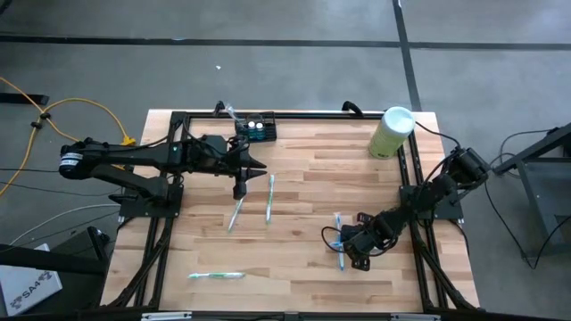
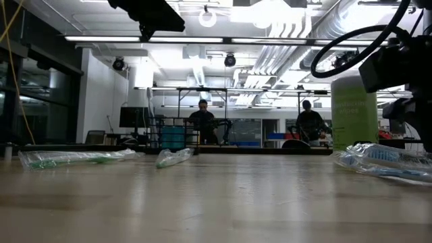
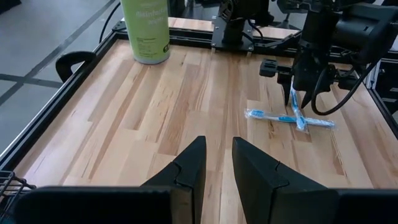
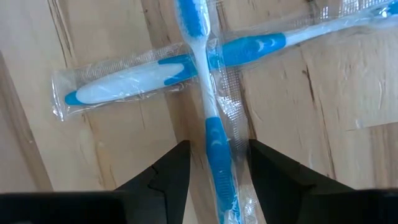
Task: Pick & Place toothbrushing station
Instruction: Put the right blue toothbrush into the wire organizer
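Note:
The toothbrushing station (image 1: 257, 130), a small black slotted holder, stands at the table's far edge, left of centre. Two blue toothbrushes in clear wrappers lie crossed at the right, one (image 4: 211, 124) resting on top of the other (image 4: 124, 78). My right gripper (image 4: 217, 146) points down over them, open. Its fingers stand on either side of the top brush's handle, and I see no touch. My left gripper (image 3: 217, 142) hangs high over the table's left half (image 1: 257, 167), open, with nothing between its fingers.
Three green wrapped toothbrushes lie on the wood: two near the middle (image 1: 236, 214) (image 1: 269, 198) and one by the near edge (image 1: 214, 276). A pale green cylinder with a white lid (image 1: 393, 132) stands at the far right. A black frame (image 1: 410, 178) borders the table. Two people (image 2: 202, 115) sit in the room behind.

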Available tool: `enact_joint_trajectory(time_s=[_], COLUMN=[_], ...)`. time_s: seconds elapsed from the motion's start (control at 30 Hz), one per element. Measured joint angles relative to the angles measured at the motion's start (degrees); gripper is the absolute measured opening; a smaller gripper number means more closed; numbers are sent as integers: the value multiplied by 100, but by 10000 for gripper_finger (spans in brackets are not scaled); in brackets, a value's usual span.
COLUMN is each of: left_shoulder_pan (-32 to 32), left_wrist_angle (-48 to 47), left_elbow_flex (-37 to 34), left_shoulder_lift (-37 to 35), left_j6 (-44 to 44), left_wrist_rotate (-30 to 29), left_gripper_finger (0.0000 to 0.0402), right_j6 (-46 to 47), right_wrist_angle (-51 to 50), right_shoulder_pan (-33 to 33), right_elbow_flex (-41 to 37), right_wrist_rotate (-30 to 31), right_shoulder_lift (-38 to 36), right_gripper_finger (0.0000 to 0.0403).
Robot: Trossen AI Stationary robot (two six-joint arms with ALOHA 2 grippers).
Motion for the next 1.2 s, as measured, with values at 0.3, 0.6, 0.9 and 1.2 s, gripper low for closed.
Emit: enact_joint_trajectory(time_s=[0.3, 0.6, 0.9, 1.2], left_shoulder_pan=[0, -195, -326, -326], left_wrist_angle=[-2, -4, -4, -4], left_elbow_flex=[0, 0, 0, 0], left_shoulder_lift=[0, 0, 0, 0], left_j6=[-9, -7, -3, -1], left_wrist_rotate=[0, 0, 0, -2], left_gripper_finger=[75, 75, 75, 75], right_j6=[7, 0, -4, -14], right_wrist_angle=[-17, -63, -66, -73], right_shoulder_pan=[-4, -7, -6, -6], right_elbow_flex=[-9, -11, -9, -7], right_wrist_rotate=[22, 65, 39, 20], right_shoulder_lift=[4, 7, 7, -4], right_gripper_finger=[109, 18, 12, 12])
